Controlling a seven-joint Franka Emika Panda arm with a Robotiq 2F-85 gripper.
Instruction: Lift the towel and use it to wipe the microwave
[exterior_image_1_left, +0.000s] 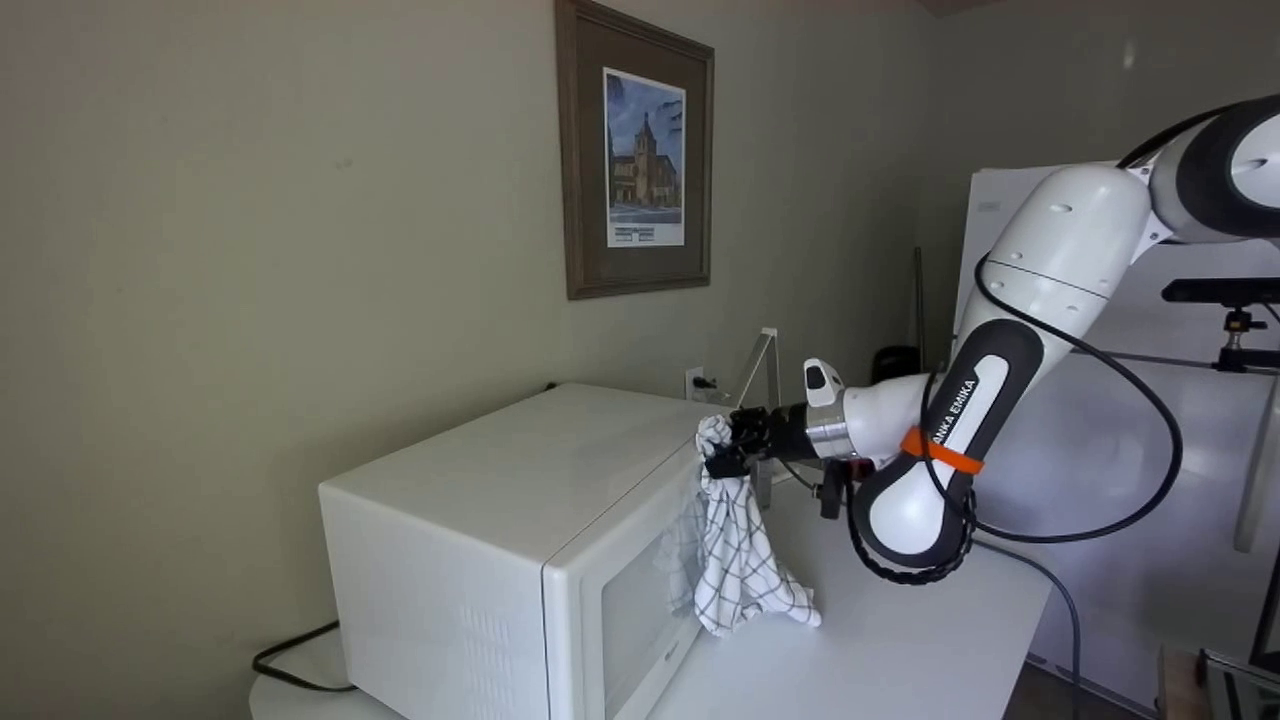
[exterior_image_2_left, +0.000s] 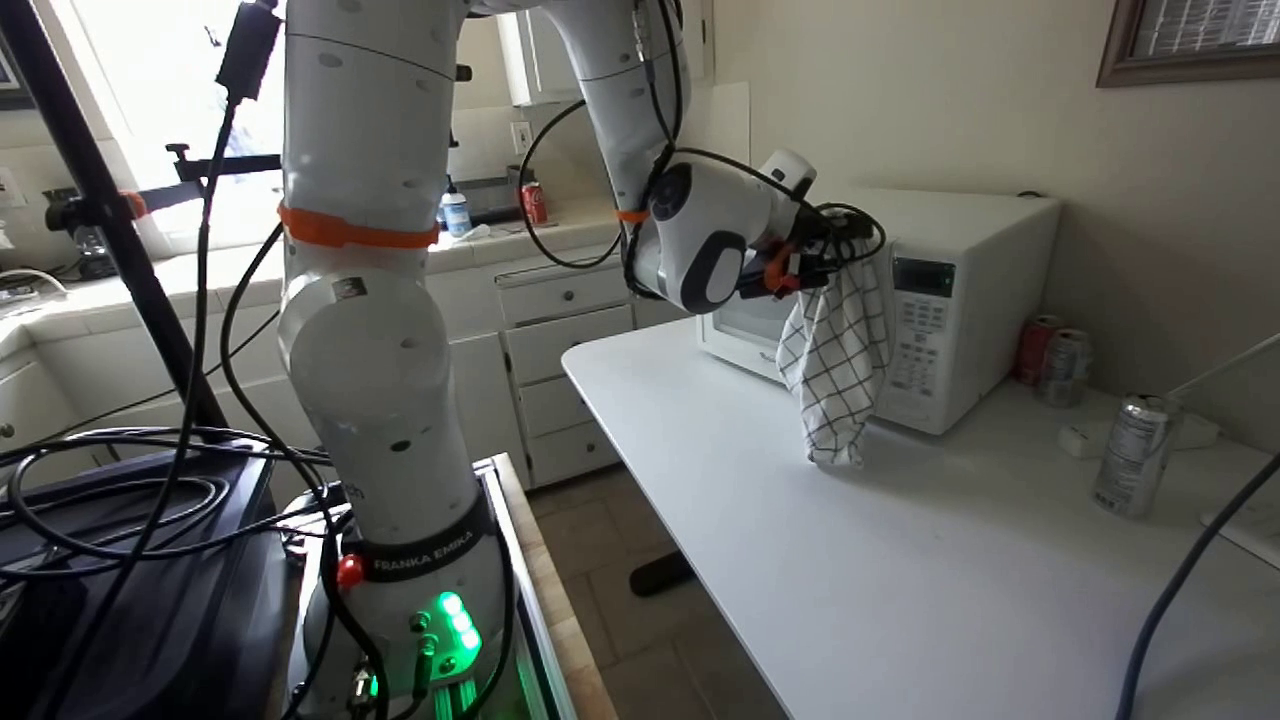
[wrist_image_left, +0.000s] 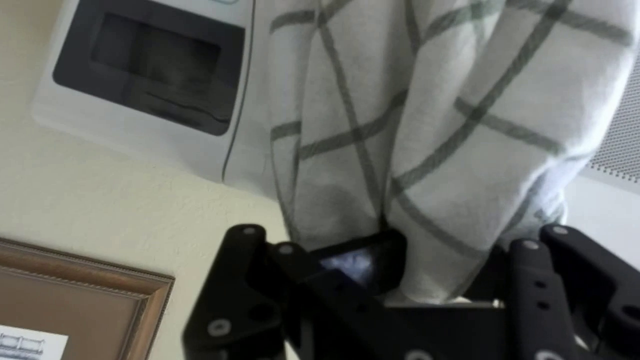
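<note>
Wrist view: checked towel (wrist_image_left: 430, 135) pinched between the fingers (wrist_image_left: 387, 257), loose folds beyond them.

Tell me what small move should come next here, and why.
Probably ease the fingers toward the microwave door, so the towel presses lightly on it. The fingers hold the towel's bunched upper part near the door's top edge, while the rest hangs loose in front of the door; firm contact can't be made out, so a sweep now might barely wipe.
</note>
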